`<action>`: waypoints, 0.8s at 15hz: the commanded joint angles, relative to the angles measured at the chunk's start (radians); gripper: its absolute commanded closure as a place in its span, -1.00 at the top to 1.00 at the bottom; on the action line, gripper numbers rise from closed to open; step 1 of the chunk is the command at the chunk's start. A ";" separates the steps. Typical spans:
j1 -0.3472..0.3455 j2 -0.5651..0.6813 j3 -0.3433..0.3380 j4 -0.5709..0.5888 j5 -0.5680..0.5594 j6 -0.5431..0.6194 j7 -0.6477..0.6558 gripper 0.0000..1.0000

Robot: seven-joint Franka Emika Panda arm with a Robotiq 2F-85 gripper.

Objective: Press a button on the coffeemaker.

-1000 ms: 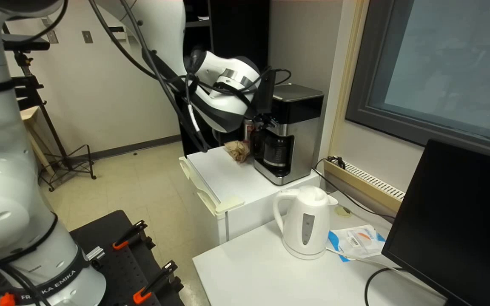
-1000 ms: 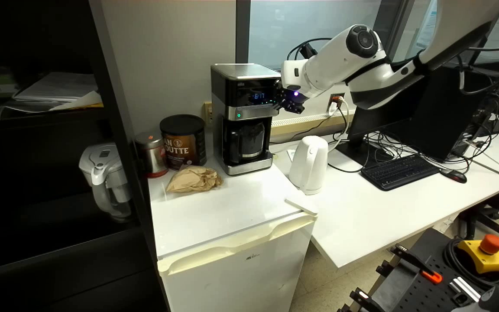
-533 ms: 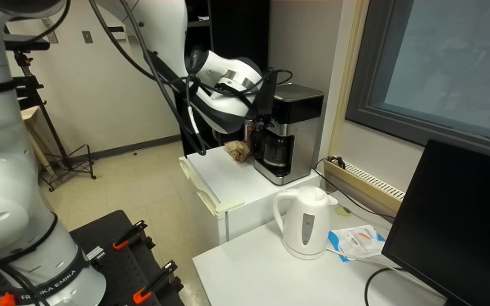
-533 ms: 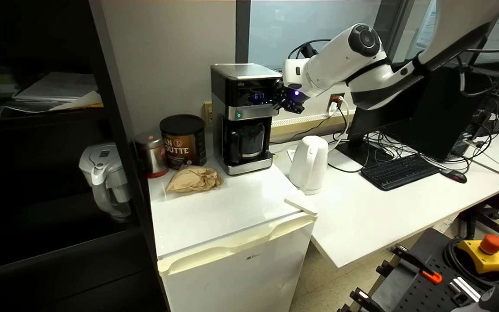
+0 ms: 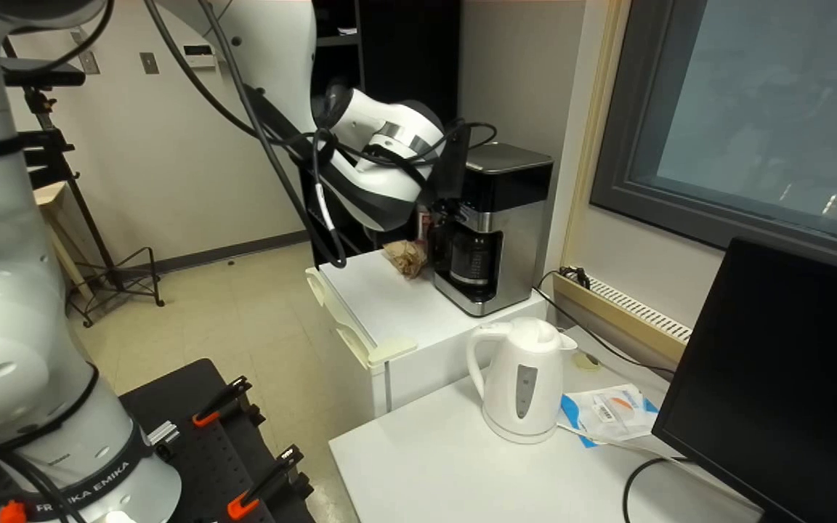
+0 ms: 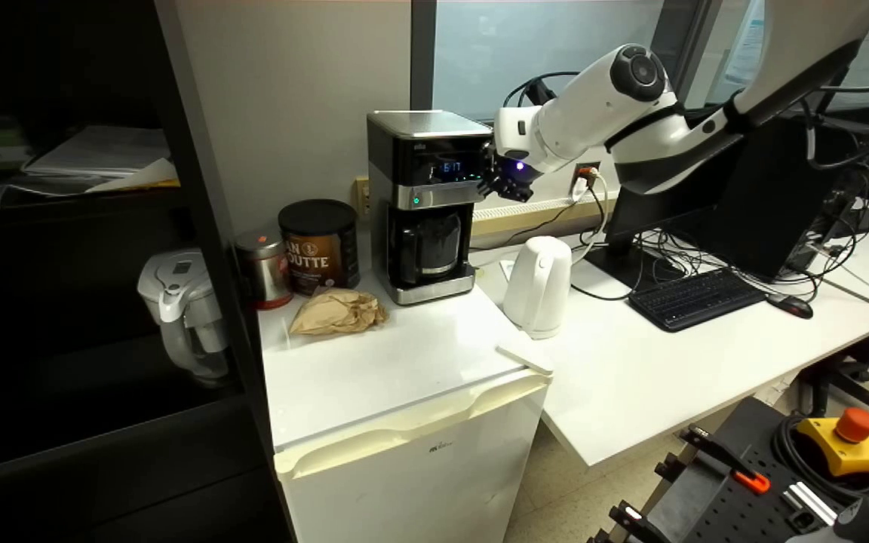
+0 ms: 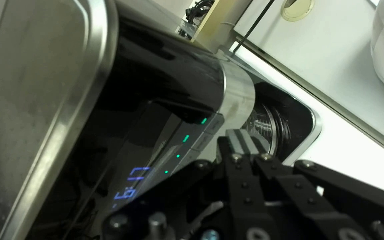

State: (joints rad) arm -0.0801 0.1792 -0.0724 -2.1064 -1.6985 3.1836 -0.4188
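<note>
The black and silver coffeemaker (image 5: 524,243) stands upright on a white mini fridge; it also shows in an exterior view (image 6: 387,162). In the wrist view, the coffeemaker (image 7: 165,63) fills the left side, with a blue 6:17 display (image 7: 130,185) and a row of grey buttons (image 7: 201,141) beside green lights. My gripper (image 7: 242,141) is shut with nothing between its fingertips. The fingertips appear just beside the button row, over the silver band and carafe (image 7: 262,125). Whether they touch the machine I cannot tell. In an exterior view, my gripper (image 6: 484,188) is at the panel's right end.
A white kettle (image 5: 527,385) stands on the desk beside the fridge (image 6: 404,377). A coffee can (image 6: 319,249), a metal canister (image 6: 265,268) and a brown paper bag (image 6: 338,311) sit beside the coffeemaker. A monitor (image 5: 789,378) stands on the desk.
My gripper has shifted slightly away from the coffeemaker's front and a little lower. The coffeemaker and kettle have not moved.
</note>
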 commanded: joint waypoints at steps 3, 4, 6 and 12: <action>0.007 -0.088 0.003 -0.079 -0.063 -0.030 0.026 -0.99; 0.008 -0.097 0.005 -0.088 -0.076 -0.034 0.032 -0.99; 0.009 -0.116 0.007 -0.106 -0.102 -0.049 0.047 -0.99; 0.014 -0.159 0.014 -0.176 -0.157 -0.092 0.087 -0.99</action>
State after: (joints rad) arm -0.0734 0.0618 -0.0657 -2.2342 -1.8205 3.1272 -0.3672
